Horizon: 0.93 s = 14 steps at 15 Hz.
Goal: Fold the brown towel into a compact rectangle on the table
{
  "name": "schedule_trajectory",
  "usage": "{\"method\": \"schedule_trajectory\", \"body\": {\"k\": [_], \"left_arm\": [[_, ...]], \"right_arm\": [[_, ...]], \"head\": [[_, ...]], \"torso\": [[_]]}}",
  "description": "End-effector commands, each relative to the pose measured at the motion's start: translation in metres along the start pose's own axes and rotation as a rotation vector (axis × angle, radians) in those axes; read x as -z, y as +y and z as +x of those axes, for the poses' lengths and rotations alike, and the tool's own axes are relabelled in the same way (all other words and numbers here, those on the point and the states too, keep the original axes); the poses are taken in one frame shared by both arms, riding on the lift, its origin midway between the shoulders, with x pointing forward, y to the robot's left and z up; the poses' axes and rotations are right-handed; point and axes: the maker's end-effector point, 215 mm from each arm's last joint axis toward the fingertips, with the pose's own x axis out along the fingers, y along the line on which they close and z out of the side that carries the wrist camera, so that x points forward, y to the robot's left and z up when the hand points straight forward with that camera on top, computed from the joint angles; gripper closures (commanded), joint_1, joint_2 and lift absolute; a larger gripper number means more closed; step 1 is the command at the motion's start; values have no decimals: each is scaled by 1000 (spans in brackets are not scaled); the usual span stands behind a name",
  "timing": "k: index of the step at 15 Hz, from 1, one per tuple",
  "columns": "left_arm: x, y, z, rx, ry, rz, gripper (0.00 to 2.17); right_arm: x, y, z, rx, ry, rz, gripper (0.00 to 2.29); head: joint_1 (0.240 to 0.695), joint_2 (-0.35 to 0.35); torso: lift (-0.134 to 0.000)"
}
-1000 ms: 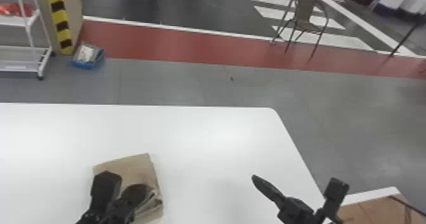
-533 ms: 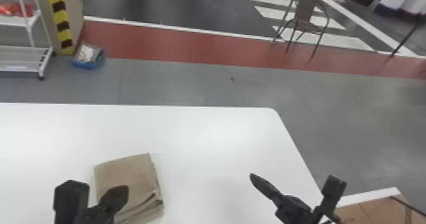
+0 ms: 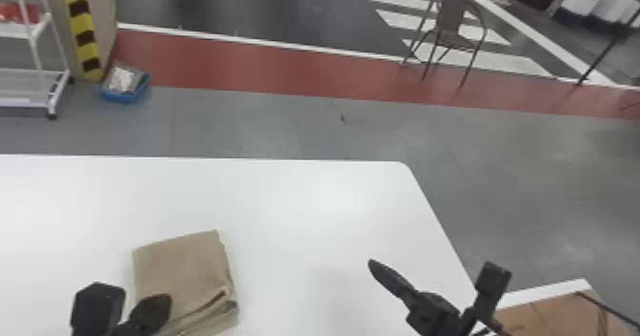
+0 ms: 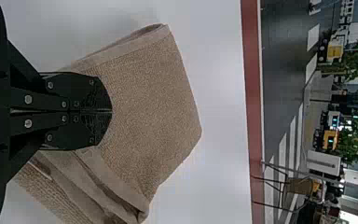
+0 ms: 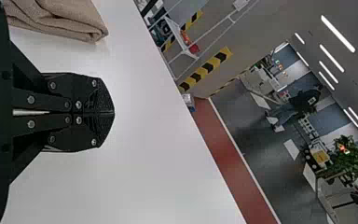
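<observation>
Fingers pressed together, with nothing between them: that is how both the left gripper (image 4: 111, 111) and the right gripper (image 5: 113, 113) stand. Over the last second the left one has drawn off the towel's middle towards the robot's left and nearer edge, baring more of the folds; the right has barely shifted. The smooth white counter (image 3: 309, 206) carries the brown woven-cloth towel (image 3: 178, 263), a small squarish packet whose outline looks unchanged. I take the main folding as done or nearly so, though the layers at its near right corner gape a little and may want pressing.

As for containers, the white metal rack (image 3: 35, 75) holds something red. Beyond the right side is what looks like a tan cardboard box (image 3: 547, 313); its contents I cannot tell. The shallow blue plastic bin (image 3: 125, 97) on the floor has pale, crumpled stuff inside.
</observation>
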Motion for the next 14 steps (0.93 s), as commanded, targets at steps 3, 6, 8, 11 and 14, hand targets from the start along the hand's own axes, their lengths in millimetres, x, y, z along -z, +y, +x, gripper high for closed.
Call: {"method": "schedule_trajectory", "body": {"k": [3, 6, 8, 11, 14], "left_arm": [[-4, 13, 15, -18, 0, 23, 1632], [-9, 13, 25, -17, -4, 38, 1632], [-17, 8, 32, -7, -11, 55, 1629], [-31, 6, 42, 3, -29, 71, 1629], [-43, 1, 47, 13, -41, 91, 1629]], "right_arm": [[0, 3, -1, -2, 4, -1, 1416], [0, 2, -3, 0, 5, -2, 1416], [0, 3, -3, -3, 5, -1, 1416], [6, 15, 4, -24, 26, -3, 1416], [29, 49, 22, -84, 76, -22, 1416]], "head": [[695, -318], [695, -311], [695, -313], [695, -320], [695, -293]], "torso": [[0], [0], [0], [0], [0]]}}
